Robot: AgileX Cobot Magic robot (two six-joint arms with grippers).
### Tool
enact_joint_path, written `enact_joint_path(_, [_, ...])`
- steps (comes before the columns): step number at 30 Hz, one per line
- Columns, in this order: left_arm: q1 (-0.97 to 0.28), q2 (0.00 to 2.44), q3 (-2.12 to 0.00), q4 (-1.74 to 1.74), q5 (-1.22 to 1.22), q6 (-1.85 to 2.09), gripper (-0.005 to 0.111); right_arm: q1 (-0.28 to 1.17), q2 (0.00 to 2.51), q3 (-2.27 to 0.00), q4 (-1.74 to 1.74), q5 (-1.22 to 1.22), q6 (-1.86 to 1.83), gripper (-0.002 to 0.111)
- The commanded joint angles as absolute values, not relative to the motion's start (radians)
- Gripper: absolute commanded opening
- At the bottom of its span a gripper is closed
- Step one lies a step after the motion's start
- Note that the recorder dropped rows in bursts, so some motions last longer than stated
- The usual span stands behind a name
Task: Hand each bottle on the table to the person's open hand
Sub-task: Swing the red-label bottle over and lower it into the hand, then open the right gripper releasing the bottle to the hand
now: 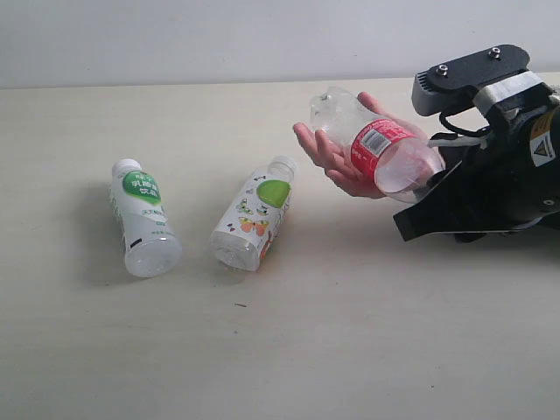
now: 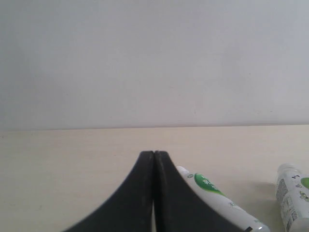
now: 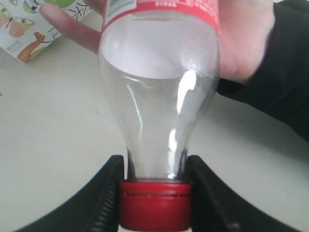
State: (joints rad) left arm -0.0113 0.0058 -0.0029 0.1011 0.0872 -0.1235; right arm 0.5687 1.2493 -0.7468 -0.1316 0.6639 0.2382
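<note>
Handover: bottle [image 1: 376, 144] at hand [image 1: 328, 162]
Our right jaws clamp its cap [image 3: 154, 208]; its axis runs straight ahead onto the hand. Left jaws closed, empty.

bright, even, diffuse light throughout; only soft, faint shadows on the table [image 1: 350, 332] left of the clear bottle [image 1: 376, 144]; white glare streaks that bottle's shoulder in the right wrist view; its label there blurs; left wrist view looks hazy and soft
</note>
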Motion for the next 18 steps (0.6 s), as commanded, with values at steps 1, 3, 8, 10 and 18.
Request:
enact_joint_path(1, [-0.008,0.000,0.000,0.095,0.080,-0.123,0.000,0.570,1.242,-0.749,-0.131,0.659,0.229,0.016])
enact_joint_path(3, [-0.008,0.000,0.000,0.095,0.080,-0.123,0.000,0.570,1.246,-0.749,-0.131,0.659,0.229,0.036])
enact_joint_path(8, [-0.008,0.000,0.000,0.095,0.080,-0.123,0.000,0.570,1.246,-0.749,-0.131,0.659,0.229,0.073])
enact_joint_path(10, [-0.008,0.000,0.000,0.095,0.080,-0.123,0.000,0.570,1.246,-0.749,-0.133,0.659,0.229,0.073])
enact_joint_path(18, [-0.008,0.000,0.000,0.095,0.080,-0.123,0.000,0.570,1.181,-0.819,-0.135,0.773,0.229,0.073])
